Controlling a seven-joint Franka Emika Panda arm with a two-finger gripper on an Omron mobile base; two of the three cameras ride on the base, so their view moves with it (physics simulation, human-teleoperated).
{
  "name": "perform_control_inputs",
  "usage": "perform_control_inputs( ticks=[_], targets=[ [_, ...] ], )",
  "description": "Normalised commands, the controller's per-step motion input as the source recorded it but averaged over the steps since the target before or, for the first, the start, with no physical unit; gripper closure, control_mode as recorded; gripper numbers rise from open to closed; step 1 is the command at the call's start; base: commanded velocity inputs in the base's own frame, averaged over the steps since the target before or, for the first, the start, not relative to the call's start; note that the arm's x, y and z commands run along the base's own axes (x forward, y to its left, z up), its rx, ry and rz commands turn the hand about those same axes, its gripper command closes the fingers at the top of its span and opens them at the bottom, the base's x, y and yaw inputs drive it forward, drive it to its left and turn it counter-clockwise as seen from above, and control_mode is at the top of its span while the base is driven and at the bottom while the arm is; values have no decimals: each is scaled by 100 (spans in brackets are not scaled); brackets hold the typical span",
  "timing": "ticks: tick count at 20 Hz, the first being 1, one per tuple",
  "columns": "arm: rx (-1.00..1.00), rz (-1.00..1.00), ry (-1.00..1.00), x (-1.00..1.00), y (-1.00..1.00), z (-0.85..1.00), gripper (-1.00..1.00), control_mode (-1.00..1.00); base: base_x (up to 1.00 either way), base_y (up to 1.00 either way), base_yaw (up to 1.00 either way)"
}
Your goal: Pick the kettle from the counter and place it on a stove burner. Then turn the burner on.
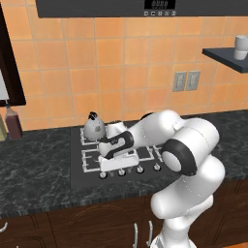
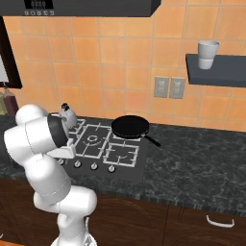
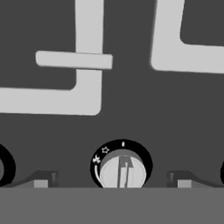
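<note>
Left base view: kettle (image 1: 93,127) sits on far-left stove burner (image 1: 89,138), gripper (image 1: 110,147) low over the knobs; right base view: kettle (image 2: 67,115) behind arm; hand view: fingertips (image 3: 40,179) spread astride rigid, small knob (image 3: 122,171), likely pinched across its ridge.

the white arm (image 1: 184,160) folds forward and low, wrist pointing down, jaws spread wide apart

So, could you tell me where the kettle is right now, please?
The kettle sits on the back-left burner of the stove, by the orange tiled wall; in the right base view it peeks out behind the arm's shoulder.
</note>
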Motion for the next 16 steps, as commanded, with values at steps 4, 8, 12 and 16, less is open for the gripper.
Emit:
perform_control_inputs(
  ticks=[4,8,12,16],
  targets=[
    [0,0,0,0,0,-8,-100,-100,0,0,0],
    [0,0,0,0,1,-25,-100,-100,0,0,0],
    [0,0,0,0,1,-6,100,-100,0,0,0],
    [0,0,0,0,0,0,100,-100,0,0,0]
  ],
)
